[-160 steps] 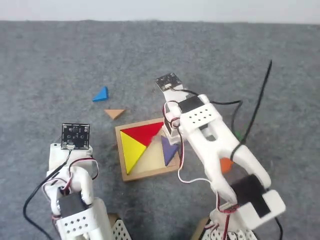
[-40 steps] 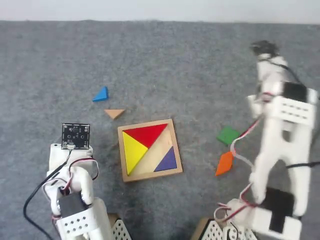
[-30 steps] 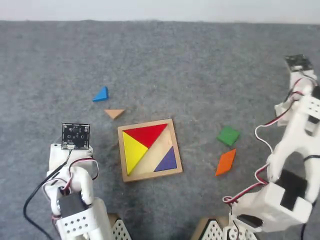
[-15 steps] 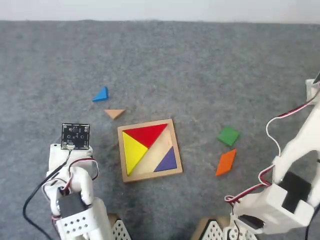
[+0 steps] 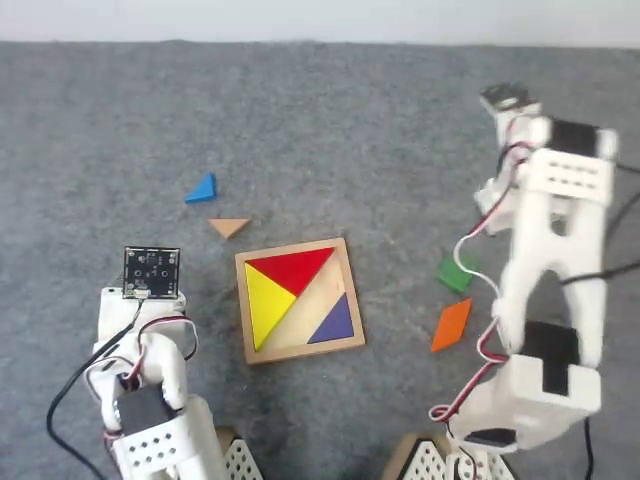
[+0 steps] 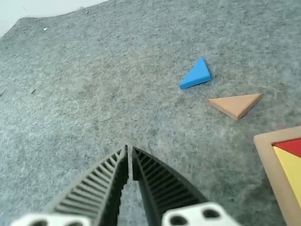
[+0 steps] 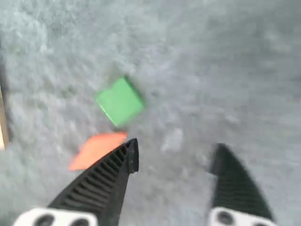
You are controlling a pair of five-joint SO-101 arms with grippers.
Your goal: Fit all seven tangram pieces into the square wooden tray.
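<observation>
The square wooden tray is seen well off to one side of the right pincer and nearer the left pincer. A large red triangle, a large yellow triangle and a mid-sized purple triangle are laid in it, with bare wood showing between them. The right pincer's jaws are held wide apart with nothing between them, while the left pincer's jaws are pressed together on nothing. The orange parallelogram is found just outside the right pincer's jaw on the tray side, and its long axis appears to lie across the line of the jaws. The green square is placed a little beyond that same jaw's tip, also outside the gap. Both are judged to be the right arm's to fetch, once the pincer is shifted sideways towards the tray. The small tan triangle and the small blue triangle are seen ahead of the left pincer, towards the tray, near each other but apart.
</observation>
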